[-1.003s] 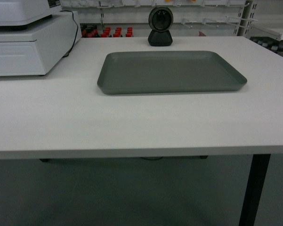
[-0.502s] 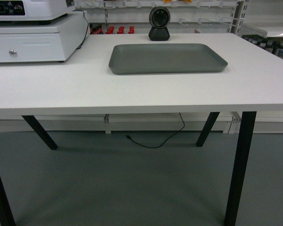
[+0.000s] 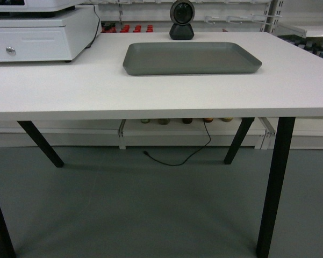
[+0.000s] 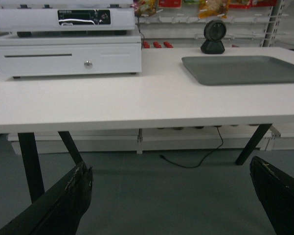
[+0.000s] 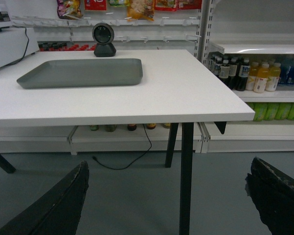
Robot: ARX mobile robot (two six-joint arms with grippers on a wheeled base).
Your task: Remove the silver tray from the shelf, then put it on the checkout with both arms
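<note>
Below the checkout (image 3: pixel 150 91), both grippers (image 4: pixel 171 196) (image 5: pixel 166 196) hang with fingers spread, holding nothing; the right wrist and head views show drink bottles (image 5: pixel 254 76) right of the silver tray (image 3: pixel 191 57).

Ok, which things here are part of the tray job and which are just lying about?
Part of the job: silver tray, checkout, left end effector, right end effector.
Just lying about: cash register, black scanner, floor cable, bottled drinks.
</note>
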